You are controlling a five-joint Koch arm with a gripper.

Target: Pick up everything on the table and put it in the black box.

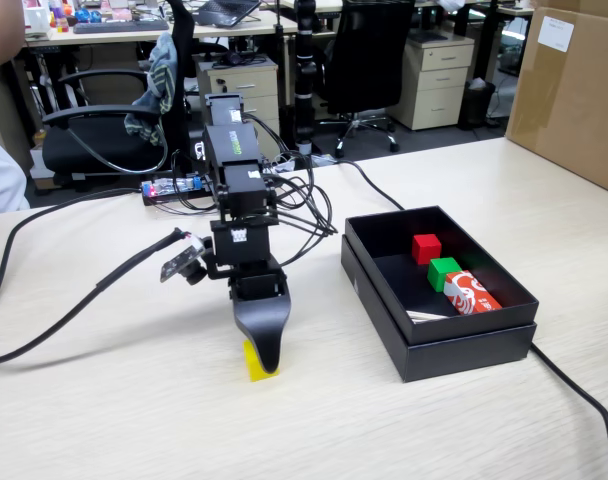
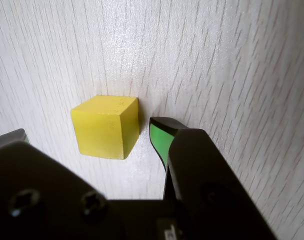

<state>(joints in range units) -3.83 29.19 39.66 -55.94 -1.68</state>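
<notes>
Hand point(image 2: 87, 135) spread wide, straddling yellow cube point(image 2: 106, 127); neither fingertip touching it.

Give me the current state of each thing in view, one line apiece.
yellow cube: on the table, between the open jaws, not gripped.
gripper: open, lowered around the cube.
black box: open, seated in its lid.
red cube: inside the box.
green cube: inside the box, beside the red one.
red-and-white pack: lying inside the box.
table: bearing everything.
</notes>
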